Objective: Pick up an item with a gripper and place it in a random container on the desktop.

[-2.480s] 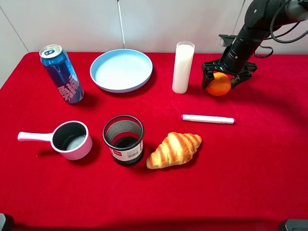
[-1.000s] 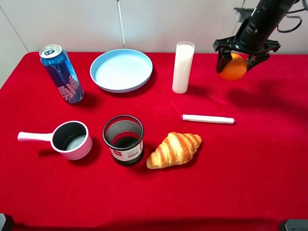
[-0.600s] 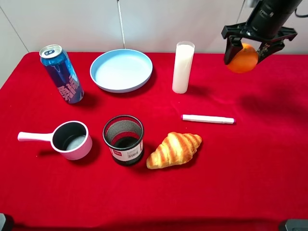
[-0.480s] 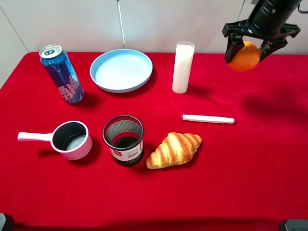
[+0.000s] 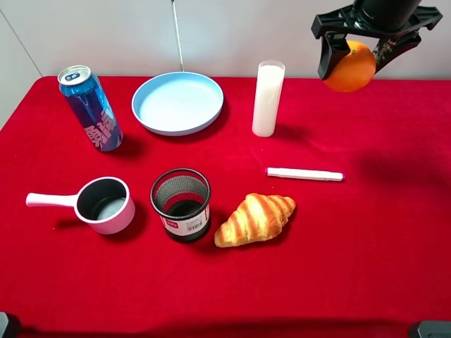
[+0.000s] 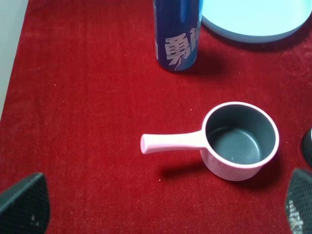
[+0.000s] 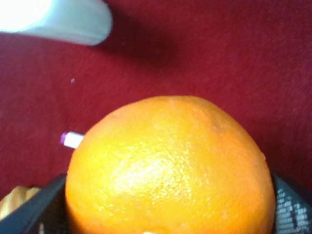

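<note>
My right gripper (image 5: 354,55) is shut on the orange fruit (image 5: 349,67) and holds it high above the red desktop (image 5: 366,232), at the back right. The fruit fills the right wrist view (image 7: 168,170), between the black fingers (image 7: 36,209). The light-blue plate (image 5: 177,103) stands empty at the back, left of the middle; its rim shows in the left wrist view (image 6: 253,29). My left gripper's fingertips (image 6: 24,202) stand wide apart and empty above the desktop's left side, near the pink pot (image 6: 239,141).
A blue can (image 5: 90,108) stands left of the plate, a white tumbler (image 5: 268,98) right of it. A white marker (image 5: 304,174), a croissant (image 5: 255,218), a black mesh cup (image 5: 181,204) and the pink handled pot (image 5: 102,204) lie nearer the front.
My right gripper has lifted the orange off the cloth near the tumbler, raised it well above the table, and now shifted slightly left.
</note>
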Controlling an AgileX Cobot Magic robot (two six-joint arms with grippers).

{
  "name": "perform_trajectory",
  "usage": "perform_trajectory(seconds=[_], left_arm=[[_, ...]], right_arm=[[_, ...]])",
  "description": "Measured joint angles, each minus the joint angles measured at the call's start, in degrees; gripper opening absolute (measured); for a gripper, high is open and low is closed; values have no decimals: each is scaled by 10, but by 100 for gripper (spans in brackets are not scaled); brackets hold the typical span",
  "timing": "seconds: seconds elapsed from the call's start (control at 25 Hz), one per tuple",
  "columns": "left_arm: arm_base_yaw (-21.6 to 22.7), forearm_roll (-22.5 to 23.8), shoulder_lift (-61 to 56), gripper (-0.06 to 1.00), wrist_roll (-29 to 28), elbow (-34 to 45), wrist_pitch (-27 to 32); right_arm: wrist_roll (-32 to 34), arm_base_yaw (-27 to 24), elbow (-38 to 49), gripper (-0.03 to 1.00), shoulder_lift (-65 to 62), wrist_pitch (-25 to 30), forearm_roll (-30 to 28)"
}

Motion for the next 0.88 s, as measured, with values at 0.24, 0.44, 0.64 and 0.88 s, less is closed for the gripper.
perform_trajectory(seconds=[0.24,0.44,0.64,0.88], left_arm=[[0,0,0,96,0,0,0],[0,0,0,96,0,0,0],[0,0,0,96,0,0,0],[0,0,0,96,0,0,0]], right_arm=[[12,44,-51,55,-1,26,-3],[31,88,-96,55,-2,27,-4],[41,123,-134,55,12,29,-7],[47,171,-180,55,45,29,-9]])
